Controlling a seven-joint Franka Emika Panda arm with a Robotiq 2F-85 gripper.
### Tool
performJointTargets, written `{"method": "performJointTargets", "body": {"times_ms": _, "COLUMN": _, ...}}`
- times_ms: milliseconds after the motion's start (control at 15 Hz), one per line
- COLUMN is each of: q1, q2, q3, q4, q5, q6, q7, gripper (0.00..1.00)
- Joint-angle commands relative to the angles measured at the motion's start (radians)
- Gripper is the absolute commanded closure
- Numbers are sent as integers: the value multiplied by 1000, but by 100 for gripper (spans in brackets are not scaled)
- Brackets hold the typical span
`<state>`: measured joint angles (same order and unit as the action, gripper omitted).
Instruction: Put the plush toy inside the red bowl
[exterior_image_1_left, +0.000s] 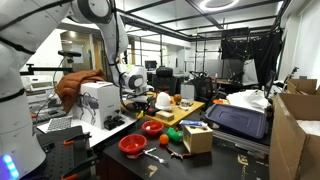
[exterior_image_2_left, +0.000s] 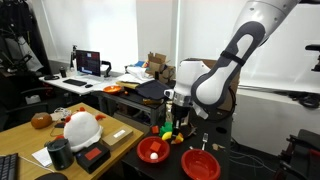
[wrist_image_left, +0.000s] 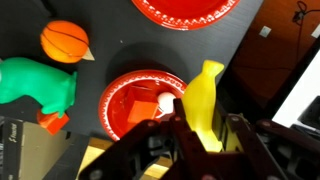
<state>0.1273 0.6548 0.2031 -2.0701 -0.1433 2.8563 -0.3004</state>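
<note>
One toy (wrist_image_left: 204, 98) overhangs bowl (wrist_image_left: 113, 100) rim.

Yellow plush toy, red bowl (wrist_image_left: 112, 92)

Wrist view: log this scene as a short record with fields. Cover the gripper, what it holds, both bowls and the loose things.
gripper: shut on the plush toy
plush toy: yellow, at the near bowl's right edge, not yet set inside
near bowl: red, holds a small white thing
far bowl: red, cut off by the top edge
green toy: on the table, left of the near bowl
orange ball: just above the green toy in the picture
</note>
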Motion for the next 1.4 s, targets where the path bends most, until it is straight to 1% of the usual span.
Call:
{"method": "performJointTargets", "body": {"times_ms": 0, "q1": 87, "q2": -61, "q3": -125, "q4": -60, "q5": -64, "q6": -4, "q7": 112, "gripper": 92}}
{"method": "performJointTargets", "body": {"times_ms": 200, "q1": 121, "q2": -60, "q3": -189, "q4": -69, "q5": -94, "q6": -29, "q7": 170, "gripper": 92}}
{"method": "performJointTargets", "body": {"times_ms": 400, "q1": 126, "q2": -56, "q3": -214, "q4": -81, "q5": -102, "q6": -58, "q7": 197, "gripper": 92}}
{"method": "performJointTargets", "body": {"times_ms": 867, "q1": 114, "q2": -48, "q3": -231, "q4": -102, "q5": -106, "q6": -151, "q7": 217, "gripper": 92}}
{"method": "performJointTargets", "body": {"times_ms": 1133, "q1": 99, "q2": -45, "q3": -229, "q4": -118, "q5": -101, "q6": -202, "q7": 216, "gripper": 92}}
{"method": "performJointTargets", "body": {"times_ms": 1333, "q1": 81, "q2": -38, "q3": -212, "q4": -139, "q5": -88, "q6": -236, "q7": 213, "gripper": 92}}
